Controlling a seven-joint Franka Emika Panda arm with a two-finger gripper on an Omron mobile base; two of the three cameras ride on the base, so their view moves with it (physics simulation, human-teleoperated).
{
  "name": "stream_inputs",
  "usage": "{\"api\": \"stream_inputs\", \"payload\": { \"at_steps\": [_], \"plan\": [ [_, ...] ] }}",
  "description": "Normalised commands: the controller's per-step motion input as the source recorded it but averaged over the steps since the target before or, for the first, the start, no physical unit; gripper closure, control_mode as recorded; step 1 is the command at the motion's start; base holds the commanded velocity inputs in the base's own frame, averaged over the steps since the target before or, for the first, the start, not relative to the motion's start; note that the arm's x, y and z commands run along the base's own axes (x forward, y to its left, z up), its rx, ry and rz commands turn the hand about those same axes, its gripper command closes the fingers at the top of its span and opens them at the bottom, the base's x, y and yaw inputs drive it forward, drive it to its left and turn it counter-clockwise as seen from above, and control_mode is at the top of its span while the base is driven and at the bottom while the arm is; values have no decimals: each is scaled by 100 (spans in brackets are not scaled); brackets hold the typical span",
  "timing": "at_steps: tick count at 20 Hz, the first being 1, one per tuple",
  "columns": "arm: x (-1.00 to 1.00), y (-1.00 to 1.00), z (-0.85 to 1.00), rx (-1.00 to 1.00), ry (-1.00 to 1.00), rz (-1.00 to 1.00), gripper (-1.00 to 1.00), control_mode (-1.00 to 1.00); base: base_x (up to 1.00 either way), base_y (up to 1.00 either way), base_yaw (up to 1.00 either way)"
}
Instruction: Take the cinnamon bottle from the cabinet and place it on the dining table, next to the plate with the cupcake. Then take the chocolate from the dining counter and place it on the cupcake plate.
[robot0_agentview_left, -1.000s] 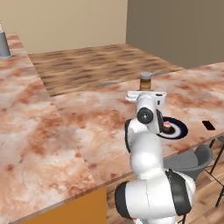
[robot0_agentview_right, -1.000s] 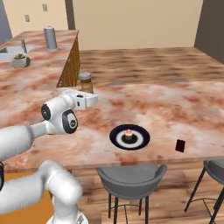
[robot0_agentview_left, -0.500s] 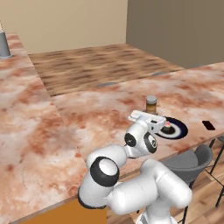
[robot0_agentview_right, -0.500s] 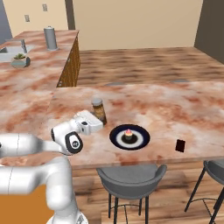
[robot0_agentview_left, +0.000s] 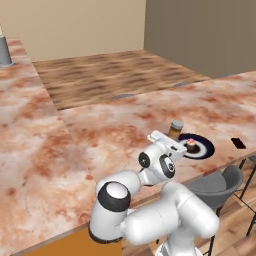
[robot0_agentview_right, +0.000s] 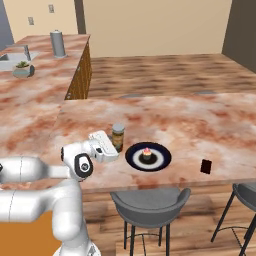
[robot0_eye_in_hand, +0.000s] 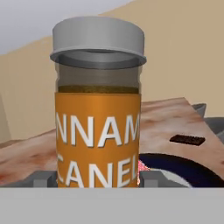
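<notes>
The cinnamon bottle (robot0_eye_in_hand: 98, 109), a brown jar with a grey cap and an orange label, stands upright between my two fingertips (robot0_eye_in_hand: 43, 177). My gripper (robot0_eye_in_hand: 97, 177) is shut on it low on the label. In the base views the cinnamon bottle (robot0_agentview_left: 175, 129) (robot0_agentview_right: 118, 136) is low over the dining table (robot0_agentview_right: 175, 120), just left of the plate (robot0_agentview_right: 159, 161) (robot0_agentview_left: 204, 148). I cannot tell whether its base touches the stone. The cupcake (robot0_agentview_right: 146, 153) (robot0_agentview_left: 190, 145) sits on the plate. The chocolate (robot0_agentview_right: 205, 166) (robot0_agentview_left: 239, 143) (robot0_eye_in_hand: 187, 140), a small dark bar, lies right of the plate near the table's front edge.
A grey stool (robot0_agentview_right: 150, 200) (robot0_agentview_left: 215, 185) stands under the table's front edge below the plate, and another stool (robot0_agentview_right: 245, 192) is at the right. On the far left counter are a grey canister (robot0_agentview_right: 58, 43) (robot0_agentview_left: 5, 50) and a small plant (robot0_agentview_right: 22, 70) by a sink.
My gripper has carried the cinnamon bottle towards the base and down, from mid-table to a spot beside the plate. The arm has folded low. The plate, cupcake and chocolate have not moved.
</notes>
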Motion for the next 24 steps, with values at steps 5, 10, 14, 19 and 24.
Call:
{"api": "stream_inputs", "payload": {
  "at_steps": [5,10,14,19,24],
  "plan": [
    [14,0,-73,18,1,-9,100,-100,0,0,0],
    [25,0,-73,3,0,-17,100,-100,0,0,0],
    [16,15,-66,0,8,-21,100,-100,0,0,0],
    [3,11,-68,0,11,-15,100,-100,0,0,0],
    [-6,20,-48,0,0,-9,100,-100,0,0,0]
  ]
}}
